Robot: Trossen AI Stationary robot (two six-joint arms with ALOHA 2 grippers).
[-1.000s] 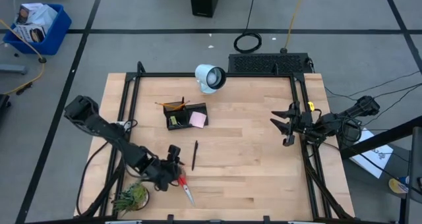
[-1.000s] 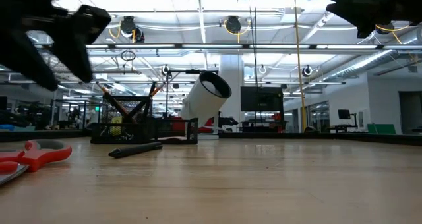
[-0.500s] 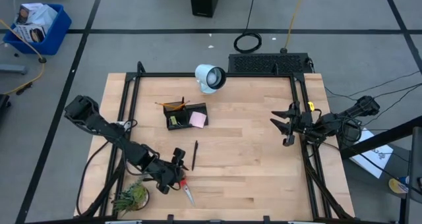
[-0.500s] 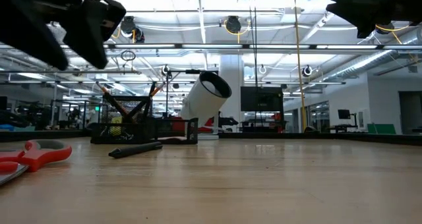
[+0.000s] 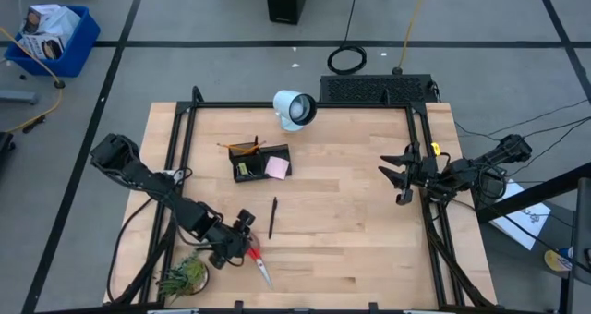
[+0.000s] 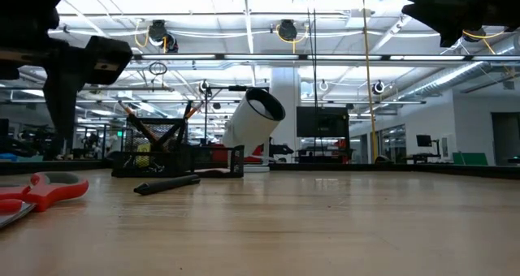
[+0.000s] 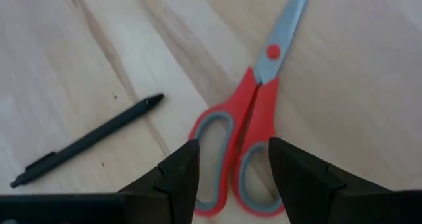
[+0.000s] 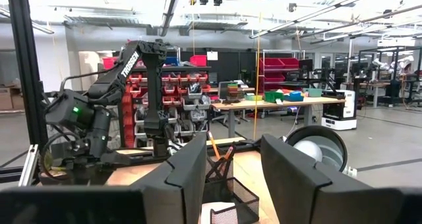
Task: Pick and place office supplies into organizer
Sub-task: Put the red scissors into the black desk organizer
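The red-handled scissors lie flat on the table near its near-left corner, blades toward the near edge; their handle loops lie in the lower middle of the left wrist view. My left gripper hovers open just above those loops, one finger on either side, touching nothing. A slim black pen lies loose beside them. The black organizer holds orange pencils and a pink pad. My right gripper waits open at the table's right side.
A white cylindrical lamp-like object lies at the far edge. A green plant sits at the near-left corner beside my left arm. A black grille-like box stands beyond the far edge. Bare wood lies between the pen and my right gripper.
My left gripper has swung a little toward the scissors, turned about its wrist and come down lower over their handles. The scissors, pen and organizer have stayed where they were.
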